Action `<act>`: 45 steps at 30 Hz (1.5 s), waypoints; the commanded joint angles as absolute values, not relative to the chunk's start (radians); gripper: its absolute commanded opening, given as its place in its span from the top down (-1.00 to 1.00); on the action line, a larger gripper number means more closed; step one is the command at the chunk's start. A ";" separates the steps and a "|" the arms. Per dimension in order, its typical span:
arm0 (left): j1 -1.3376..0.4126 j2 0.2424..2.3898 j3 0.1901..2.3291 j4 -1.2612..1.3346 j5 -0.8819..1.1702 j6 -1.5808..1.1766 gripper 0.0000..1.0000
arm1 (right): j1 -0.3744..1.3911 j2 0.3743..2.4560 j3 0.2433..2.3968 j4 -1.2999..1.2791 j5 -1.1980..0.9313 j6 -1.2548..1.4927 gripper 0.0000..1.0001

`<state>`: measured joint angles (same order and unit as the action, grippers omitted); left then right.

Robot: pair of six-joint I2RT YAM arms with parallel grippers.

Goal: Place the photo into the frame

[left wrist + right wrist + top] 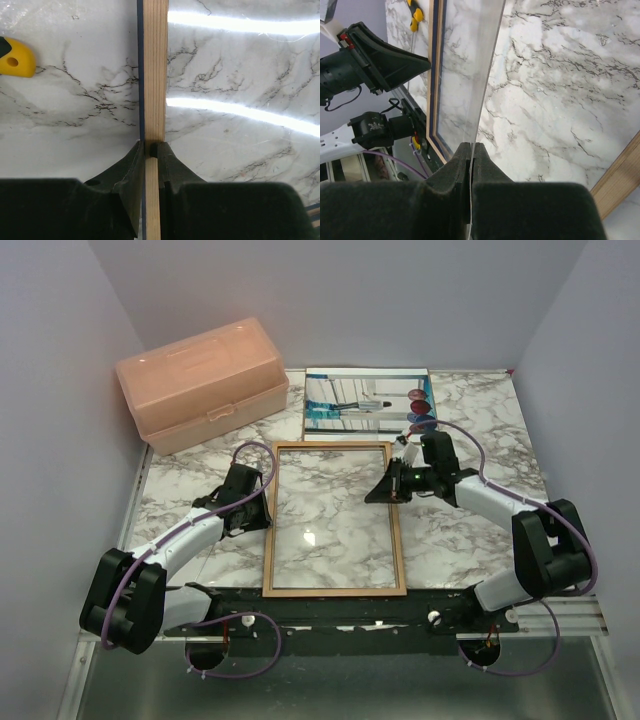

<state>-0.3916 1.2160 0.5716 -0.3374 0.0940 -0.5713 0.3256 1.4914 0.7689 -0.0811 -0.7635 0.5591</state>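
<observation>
One frame side inside left pincer

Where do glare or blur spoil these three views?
Left wrist: two bright streaks of glare wash across the pane beside the frame rail; top external: evenly lit, one small glint on the pane; right wrist: marble reflections on the pane, table sharp.

Left tool, centre-left, clamps the frame by its side rail; right tool, centre-right, pinches tight on the clear pane. Both arms reach inward.
</observation>
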 commanded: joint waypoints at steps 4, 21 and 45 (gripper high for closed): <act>-0.396 1.238 0.570 -0.335 0.113 -0.566 0.68 | 0.335 1.493 0.749 0.060 -0.790 0.531 0.99; -0.400 1.239 0.573 -0.336 0.110 -0.564 0.68 | 0.336 1.571 0.712 0.082 -0.721 0.444 0.88; -0.406 1.244 0.575 -0.340 0.107 -0.563 0.68 | 0.393 1.652 0.839 -0.168 -0.465 0.473 -0.69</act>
